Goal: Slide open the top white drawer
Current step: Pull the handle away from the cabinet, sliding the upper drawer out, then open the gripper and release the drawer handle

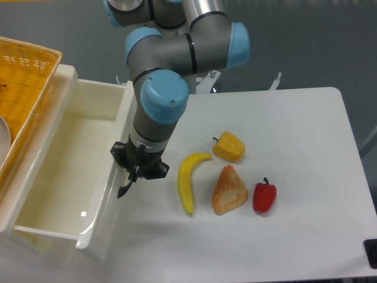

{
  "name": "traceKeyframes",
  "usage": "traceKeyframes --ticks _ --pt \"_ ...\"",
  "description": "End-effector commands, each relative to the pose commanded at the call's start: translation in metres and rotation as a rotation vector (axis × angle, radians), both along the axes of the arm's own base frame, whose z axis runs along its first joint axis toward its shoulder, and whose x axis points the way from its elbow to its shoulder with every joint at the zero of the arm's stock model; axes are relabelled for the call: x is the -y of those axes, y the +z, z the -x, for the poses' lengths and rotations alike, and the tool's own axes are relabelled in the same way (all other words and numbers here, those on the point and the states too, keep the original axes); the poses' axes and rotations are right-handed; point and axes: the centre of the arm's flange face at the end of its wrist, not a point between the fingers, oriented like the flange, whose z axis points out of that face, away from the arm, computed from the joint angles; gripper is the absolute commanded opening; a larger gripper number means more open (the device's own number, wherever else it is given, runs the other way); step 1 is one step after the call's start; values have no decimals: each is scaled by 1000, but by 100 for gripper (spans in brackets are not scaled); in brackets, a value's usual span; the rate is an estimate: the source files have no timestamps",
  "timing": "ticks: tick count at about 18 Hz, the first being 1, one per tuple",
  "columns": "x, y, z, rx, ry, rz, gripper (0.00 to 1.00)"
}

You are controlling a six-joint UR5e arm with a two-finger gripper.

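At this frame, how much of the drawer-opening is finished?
Mostly done: the top white drawer stands pulled well out of the cabinet, its empty cream inside fully exposed. In hand: the tool sits at the drawer's front panel; its grip cannot be made out. Left: perhaps a little more pull, then letting go. The banana lies close by.

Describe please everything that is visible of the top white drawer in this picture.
The top white drawer is a deep rectangular box of glossy cream-white plastic, pulled far out of its cabinet over the left edge of the table. Its inside looks empty and shows a small bright reflection near the front. At the rim of its front wall is the end effector, which reaches down from above. A yellow woven basket sits on top of the cabinet behind it.
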Motion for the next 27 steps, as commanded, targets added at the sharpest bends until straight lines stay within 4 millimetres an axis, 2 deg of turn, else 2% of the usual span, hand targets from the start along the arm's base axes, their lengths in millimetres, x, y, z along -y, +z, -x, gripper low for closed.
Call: traceKeyframes --ticks 22,26,27 --pt "13 -7 26 36 -17 -23 12" --pt "13 -8 26 40 -17 -23 16" --pt "13 -8 26 41 -15 -24 21"
